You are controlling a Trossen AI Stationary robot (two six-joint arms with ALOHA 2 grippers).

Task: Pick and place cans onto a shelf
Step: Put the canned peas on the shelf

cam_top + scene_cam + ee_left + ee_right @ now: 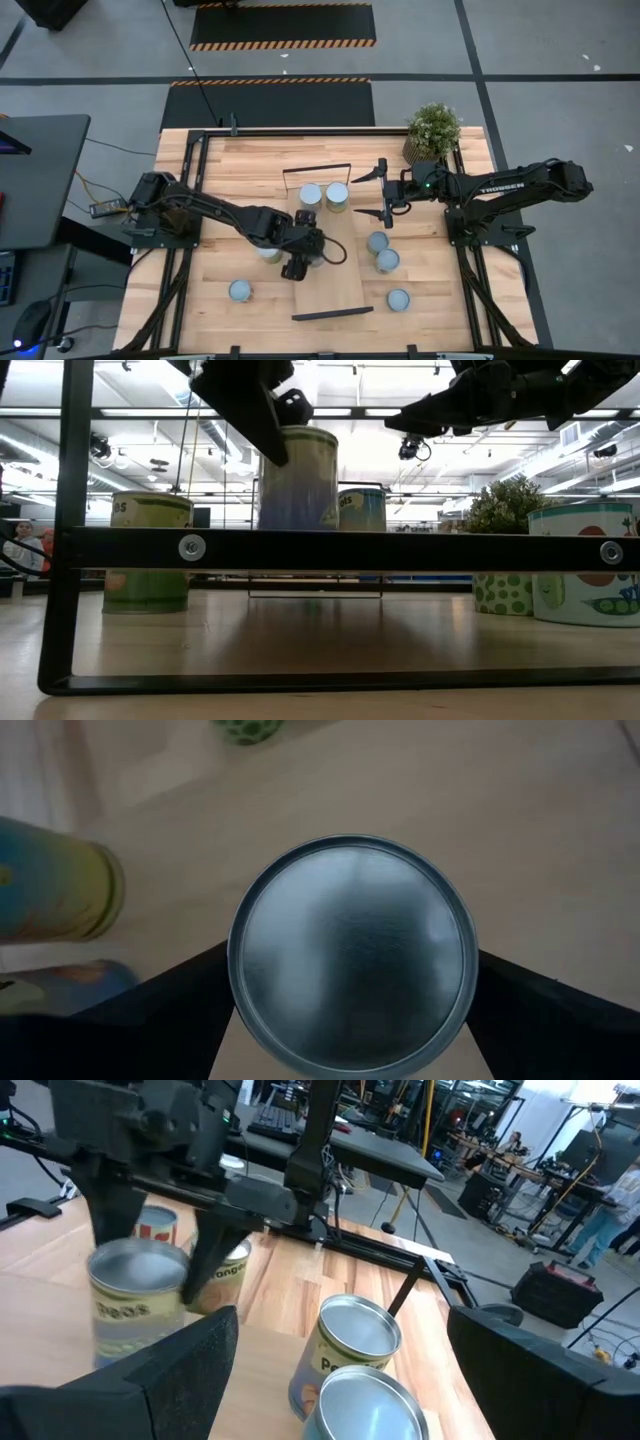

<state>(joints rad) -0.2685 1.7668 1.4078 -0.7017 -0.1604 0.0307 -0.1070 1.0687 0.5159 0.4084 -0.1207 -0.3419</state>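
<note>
The shelf (330, 275) is a light board with black end frames, lying along the middle of the table. Two cans (310, 194) (337, 196) stand at its far end. My left gripper (303, 258) is over the shelf's left edge, shut on a can (350, 955) with a shiny round top. Another can (268, 252) stands just left of it on the table. Several more cans (240, 290) (377, 241) (398, 299) stand on the table on both sides of the shelf. My right gripper (383, 192) hangs open and empty, right of the two far cans. My left gripper pinches the can's side wall just below the rim (232, 982) between its two fingers, one on each opposite side. The fingers (110, 1210) slant down from above and from the table's left. The can stands upright. The shelf frame's bar (330, 550) hides its bottom.
A potted plant (433, 128) stands at the table's far right corner. The black end frames (318, 166) (332, 314) rise at the shelf's two short ends. Bare board lies between the held can and the near frame.
</note>
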